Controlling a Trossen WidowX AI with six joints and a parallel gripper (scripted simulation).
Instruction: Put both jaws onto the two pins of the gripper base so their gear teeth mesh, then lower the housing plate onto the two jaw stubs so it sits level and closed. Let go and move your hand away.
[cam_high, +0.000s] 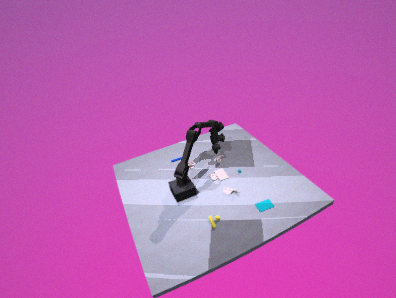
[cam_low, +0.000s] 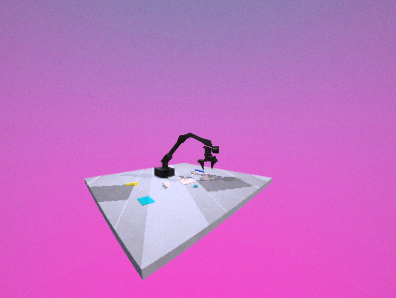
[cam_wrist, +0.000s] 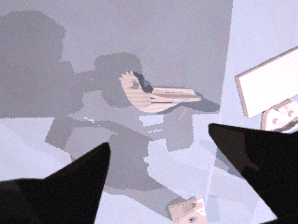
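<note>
My gripper (cam_high: 216, 150) (cam_low: 207, 167) (cam_wrist: 159, 137) is open and empty, above the table. A pale jaw (cam_high: 220, 158) (cam_low: 207, 177) (cam_wrist: 145, 100) with gear teeth at one end lies below, ahead of the fingertips in the wrist view. The pale gripper base (cam_high: 221, 174) (cam_low: 186, 180) (cam_wrist: 270, 82) shows as a broad slab at the right of the wrist view, with a rounded part carrying small round features (cam_wrist: 281, 115). Another pale piece, seemingly the second jaw (cam_high: 230, 191) (cam_low: 166, 184), lies apart. A small pale plate (cam_high: 191, 163) (cam_wrist: 188, 212), perhaps the housing plate, shows at the wrist view's bottom edge.
A blue bar (cam_high: 177, 159) (cam_low: 199, 171) lies behind the arm. A cyan square (cam_high: 264, 205) (cam_low: 146, 200), a small teal piece (cam_high: 239, 171) (cam_low: 195, 186) and yellow pieces (cam_high: 212, 222) (cam_low: 131, 184) lie on the grey table (cam_high: 295, 195) (cam_low: 175, 225).
</note>
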